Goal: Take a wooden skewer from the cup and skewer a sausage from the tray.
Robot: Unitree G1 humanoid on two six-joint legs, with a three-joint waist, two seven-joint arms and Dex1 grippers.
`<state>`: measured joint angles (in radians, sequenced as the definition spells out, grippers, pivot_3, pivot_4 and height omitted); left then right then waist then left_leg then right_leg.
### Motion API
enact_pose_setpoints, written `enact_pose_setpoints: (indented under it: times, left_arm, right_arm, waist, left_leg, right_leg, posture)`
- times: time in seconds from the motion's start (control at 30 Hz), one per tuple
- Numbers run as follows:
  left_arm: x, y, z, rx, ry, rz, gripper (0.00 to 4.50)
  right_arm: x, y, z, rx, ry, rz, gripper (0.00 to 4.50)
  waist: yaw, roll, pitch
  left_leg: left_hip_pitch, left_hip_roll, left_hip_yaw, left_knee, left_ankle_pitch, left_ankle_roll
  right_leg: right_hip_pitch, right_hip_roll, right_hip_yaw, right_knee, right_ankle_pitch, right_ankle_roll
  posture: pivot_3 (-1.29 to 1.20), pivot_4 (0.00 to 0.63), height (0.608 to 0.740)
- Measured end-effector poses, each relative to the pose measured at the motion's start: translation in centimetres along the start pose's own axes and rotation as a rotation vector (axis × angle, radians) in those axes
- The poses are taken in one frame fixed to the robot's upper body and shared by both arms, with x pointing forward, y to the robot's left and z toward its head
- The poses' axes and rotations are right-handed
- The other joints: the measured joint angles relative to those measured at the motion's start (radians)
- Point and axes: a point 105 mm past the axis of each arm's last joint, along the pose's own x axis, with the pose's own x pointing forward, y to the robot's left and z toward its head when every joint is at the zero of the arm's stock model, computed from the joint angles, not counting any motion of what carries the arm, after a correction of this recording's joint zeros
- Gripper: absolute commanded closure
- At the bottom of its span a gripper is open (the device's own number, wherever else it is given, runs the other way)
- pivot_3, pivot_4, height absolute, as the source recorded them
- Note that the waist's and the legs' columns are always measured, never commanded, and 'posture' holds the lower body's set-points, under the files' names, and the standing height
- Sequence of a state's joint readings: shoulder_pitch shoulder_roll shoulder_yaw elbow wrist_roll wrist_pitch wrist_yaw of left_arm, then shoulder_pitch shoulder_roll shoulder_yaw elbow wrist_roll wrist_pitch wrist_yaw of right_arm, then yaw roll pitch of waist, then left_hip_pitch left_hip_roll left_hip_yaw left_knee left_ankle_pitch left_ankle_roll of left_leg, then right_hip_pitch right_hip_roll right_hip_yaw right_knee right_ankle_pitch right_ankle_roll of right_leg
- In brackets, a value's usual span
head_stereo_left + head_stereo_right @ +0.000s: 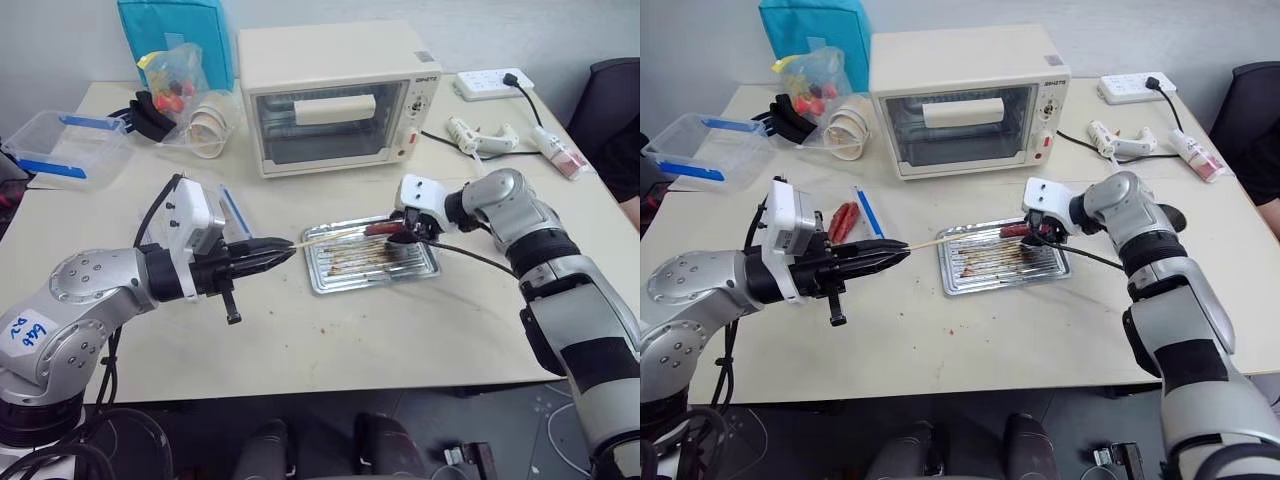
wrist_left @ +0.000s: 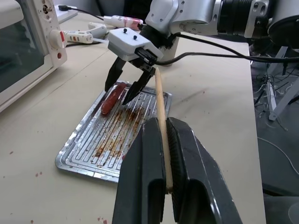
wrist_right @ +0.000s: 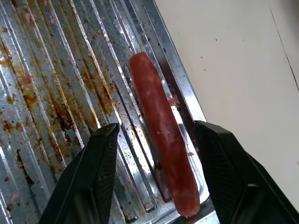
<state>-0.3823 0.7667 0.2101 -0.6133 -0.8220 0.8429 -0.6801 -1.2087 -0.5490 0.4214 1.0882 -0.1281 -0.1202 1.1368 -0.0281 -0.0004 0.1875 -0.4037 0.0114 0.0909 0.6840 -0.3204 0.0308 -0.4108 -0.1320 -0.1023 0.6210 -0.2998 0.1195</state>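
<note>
Two black fingers of the right gripper (image 3: 154,179) stand spread on either side of the sausage (image 3: 161,135), not yet pressing it, as it lies along the far edge of the tray (image 1: 350,280). At about nine o'clock from the tray, the left gripper (image 1: 272,252) is pressed together on the wooden skewer (image 1: 325,235), whose free end reaches over the tray's far-left corner toward the sausage.

Silver arms, 2 black fingers (image 2: 149,186)
</note>
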Motion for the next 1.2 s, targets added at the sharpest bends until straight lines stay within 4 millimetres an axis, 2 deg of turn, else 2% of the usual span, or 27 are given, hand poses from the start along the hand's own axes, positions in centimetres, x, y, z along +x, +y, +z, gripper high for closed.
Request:
enact_pose_setpoints:
  times: [0.03, 0.13, 0.23, 0.4, 0.5, 0.77, 0.93, 1.0, 1.2]
  left_arm:
    - [0.0, 0.0, 0.1, 0.003, -0.002, 0.000, 4.50]
    - [0.1, 0.0, 0.2, 0.008, -0.005, -0.002, 4.50]
    - [0.1, 0.0, 0.2, 0.008, -0.005, -0.001, 4.50]
    - [0.1, 0.0, 0.2, 0.010, -0.006, 0.001, 4.50]
    - [0.1, 0.1, 0.2, 0.012, -0.007, 0.002, 4.50]
    - [-0.1, 0.7, -0.3, 0.002, 0.006, 0.005, 4.50]
    - [-0.6, 1.4, -0.4, 0.004, 0.029, 0.005, 4.50]
    - [-0.9, 1.6, -0.5, 0.002, 0.044, -0.007, 4.50]
    - [-1.2, 1.3, -0.4, 0.018, 0.062, -0.058, 4.50]
  right_arm:
    - [0.1, 0.0, 0.0, 0.010, -0.004, -0.005, 1.87]
    - [0.2, -0.2, -0.1, 0.029, 0.002, -0.016, 2.46]
    - [0.1, -0.4, -0.5, 0.043, 0.016, -0.025, 3.34]
    - [0.0, -0.3, -0.6, 0.042, 0.023, -0.021, 3.34]
    - [0.0, -0.3, -0.5, 0.045, 0.020, -0.014, 4.16]
    - [-0.5, -0.3, 0.0, 0.044, -0.002, 0.013, 4.16]
    - [-3.0, -0.6, 1.9, -0.014, -0.072, 0.042, 4.16]
    - [-4.8, 0.2, 2.7, -0.050, -0.125, 0.096, 4.16]
    - [-9.3, 4.5, 4.8, -0.147, -0.264, 0.229, 4.16]
  waist:
    - [0.000, 0.000, 0.000]
    - [-0.001, 0.000, 0.000]
    - [0.000, 0.000, 0.000]
    - [-0.001, 0.000, 0.000]
    - [-0.001, 0.000, 0.000]
    - [-0.001, 0.000, 0.000]
    - [0.002, 0.000, 0.000]
    - [0.004, 0.000, 0.000]
    - [0.016, 0.000, 0.000]
  left_leg:
    - [0.000, 0.000, 0.000, 0.000, 0.000, 0.000]
    - [0.000, 0.000, 0.000, 0.000, 0.000, 0.000]
    - [0.000, 0.000, 0.000, 0.000, 0.000, 0.000]
    - [0.000, 0.000, 0.000, 0.000, 0.000, 0.000]
    - [0.000, 0.000, 0.000, 0.000, 0.000, 0.000]
    - [0.000, 0.000, 0.000, 0.000, 0.000, 0.000]
    - [0.000, 0.000, 0.000, 0.000, 0.000, 0.000]
    - [0.000, 0.000, -0.001, 0.000, 0.000, 0.000]
    - [0.001, 0.000, 0.000, 0.001, 0.000, 0.000]
  right_leg:
    - [0.000, 0.000, 0.000, 0.000, 0.000, 0.000]
    - [0.000, 0.000, 0.000, 0.000, 0.000, 0.000]
    - [0.000, 0.000, 0.000, 0.000, 0.000, 0.000]
    - [0.000, 0.000, 0.000, 0.001, 0.000, 0.000]
    - [0.000, 0.000, 0.000, 0.001, 0.000, 0.000]
    - [0.000, 0.000, 0.000, 0.001, 0.000, 0.000]
    - [0.000, 0.000, 0.000, 0.001, 0.000, 0.000]
    - [0.000, 0.000, 0.000, 0.001, 0.000, 0.000]
    - [0.000, 0.000, 0.000, 0.002, 0.000, 0.000]
  posture:
    - [0.00, 0.150, 0.740]
    - [0.00, 0.150, 0.740]
    - [0.00, 0.150, 0.740]
    - [0.00, 0.150, 0.740]
    - [0.00, 0.150, 0.740]
    - [0.00, 0.150, 0.740]
    - [0.00, 0.150, 0.740]
    - [0.00, 0.150, 0.740]
    - [0.00, 0.150, 0.740]
